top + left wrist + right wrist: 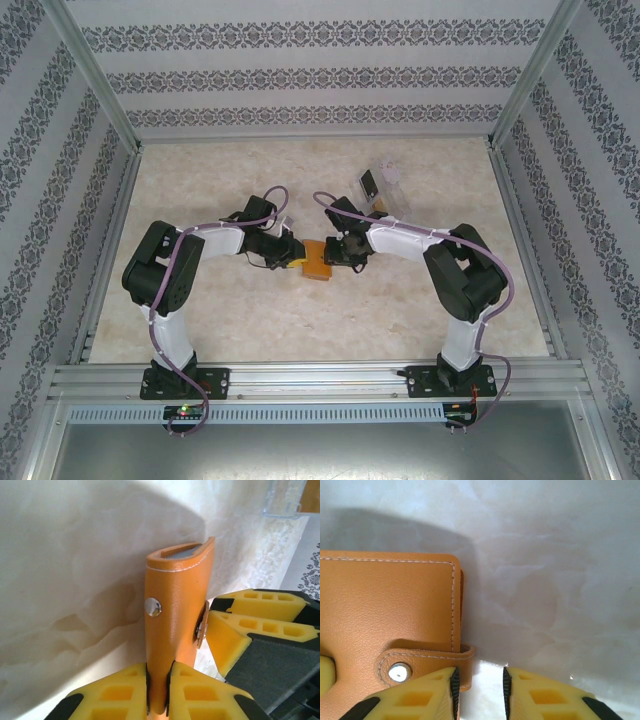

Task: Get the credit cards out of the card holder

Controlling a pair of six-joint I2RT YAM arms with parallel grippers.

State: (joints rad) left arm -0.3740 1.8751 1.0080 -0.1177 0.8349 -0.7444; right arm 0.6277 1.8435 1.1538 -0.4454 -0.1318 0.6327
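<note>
Two sets of jaws meet at the card holder [317, 260], mid-desk [250, 330].
From above, bare desk lies open on every side of it, with the clear tray [385, 190] well apart beyond my right arm. At my left wrist, my left jaws clamp its near edge: closed orange cover, white stitching, silver stud [153, 606]. At my right wrist, my right jaws stand narrowly apart, gripping nothing, the strap tab [465, 665] just inside one finger.

We see the orange card holder [316, 260] folded shut with its snap tab [201, 625] undone, pinched in the left end effector [159, 675] near the middle of the worktop [250, 330].
</note>
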